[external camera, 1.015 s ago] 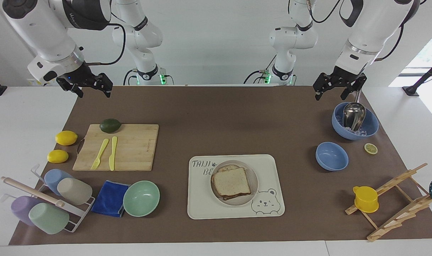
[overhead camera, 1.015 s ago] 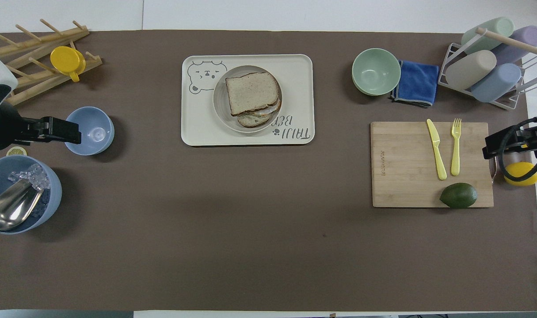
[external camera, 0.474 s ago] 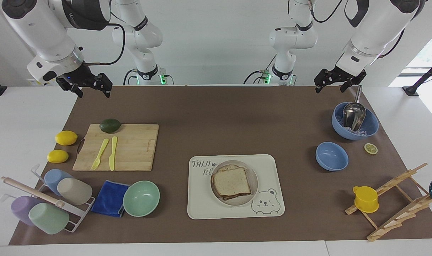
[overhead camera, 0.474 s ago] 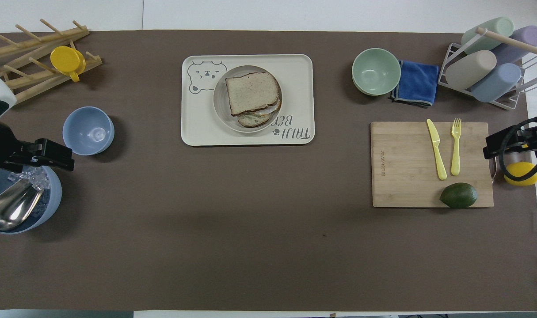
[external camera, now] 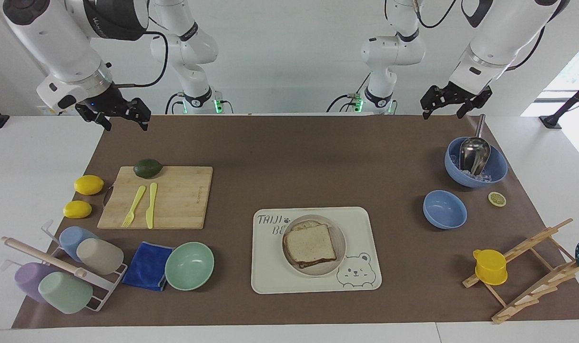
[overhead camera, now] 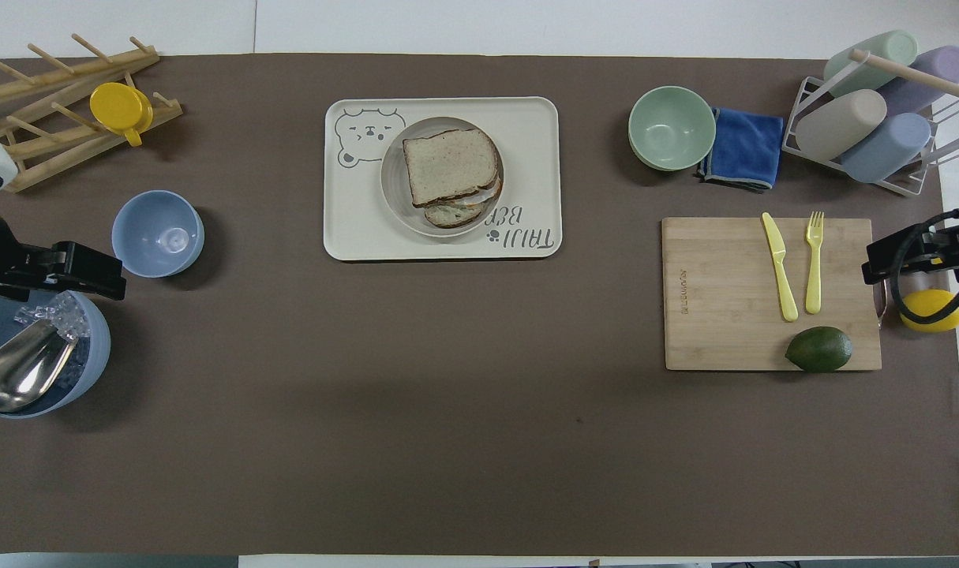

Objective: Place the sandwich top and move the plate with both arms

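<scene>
While both arms hang raised at their own ends of the table, I see the brown mat (external camera: 289,157) lying across most of the tabletop. On my facing view the cream bear-printed tray (external camera: 360,224) sits on it at about six o'clock from the mat's middle, and the cutting board (external camera: 184,200) lies at about nine o'clock. At about three o'clock stand the blue bowl with the metal scoop (external camera: 496,169) and a smaller blue bowl (external camera: 444,209). The mint-green bowl (external camera: 189,266) rests at about eight o'clock, touching a blue cloth (external camera: 148,266).

The plate (external camera: 339,238) sits on the tray, and the sandwich top (external camera: 310,244) lies flat on it, covering another slice (overhead camera: 451,214) whose edge peeks out underneath in the overhead view.

The left gripper (external camera: 453,101) hovers over the mat's corner, at twelve o'clock from the scoop bowl, its jaws spread wide and holding nothing. The right gripper (external camera: 122,116) hovers over the mat's corner at eleven o'clock from the cutting board, jaws likewise wide and empty.
</scene>
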Controlling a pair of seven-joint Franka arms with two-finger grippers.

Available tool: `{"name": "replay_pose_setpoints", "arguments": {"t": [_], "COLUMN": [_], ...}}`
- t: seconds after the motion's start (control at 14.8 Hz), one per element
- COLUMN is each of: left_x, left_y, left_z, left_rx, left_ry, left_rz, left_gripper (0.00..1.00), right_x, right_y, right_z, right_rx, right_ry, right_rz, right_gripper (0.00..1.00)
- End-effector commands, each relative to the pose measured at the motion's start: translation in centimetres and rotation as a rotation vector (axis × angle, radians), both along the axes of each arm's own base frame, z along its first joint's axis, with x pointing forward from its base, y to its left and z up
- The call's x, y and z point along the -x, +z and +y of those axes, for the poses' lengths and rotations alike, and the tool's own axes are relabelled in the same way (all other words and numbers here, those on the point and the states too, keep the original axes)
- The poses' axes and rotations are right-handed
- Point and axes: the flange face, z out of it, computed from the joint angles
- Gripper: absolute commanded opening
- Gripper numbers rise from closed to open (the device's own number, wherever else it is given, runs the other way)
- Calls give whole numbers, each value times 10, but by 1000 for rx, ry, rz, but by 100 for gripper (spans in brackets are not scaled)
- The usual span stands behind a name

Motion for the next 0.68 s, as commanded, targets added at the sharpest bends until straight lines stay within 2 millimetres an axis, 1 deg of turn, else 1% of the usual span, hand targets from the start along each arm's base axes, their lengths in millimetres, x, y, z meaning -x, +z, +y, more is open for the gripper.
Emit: {"name": "replay_pose_setpoints", "arguments": {"t": [0.0,0.14,0.27,0.61], "left_x": [-6,-8,-15,-10], "left_y": [1,-6,-3,-4], "left_z": [0,-2,-4,-5], "left_rx": [-11,-7,1,-3], "left_ry": [-2,13,13,13], "left_rz": [-16,-33,-96,-81], "left_gripper": [100,100,100,100], "right_x": [3,3,3,3], "right_y": [0,0,0,0], "right_z": [-4,0,1,0], "right_rx": [-19,-20,-20,-20], "right_ry": [11,17,19,17], "right_rz": [-1,-1,0,-1], "right_gripper": [100,100,100,100]}}
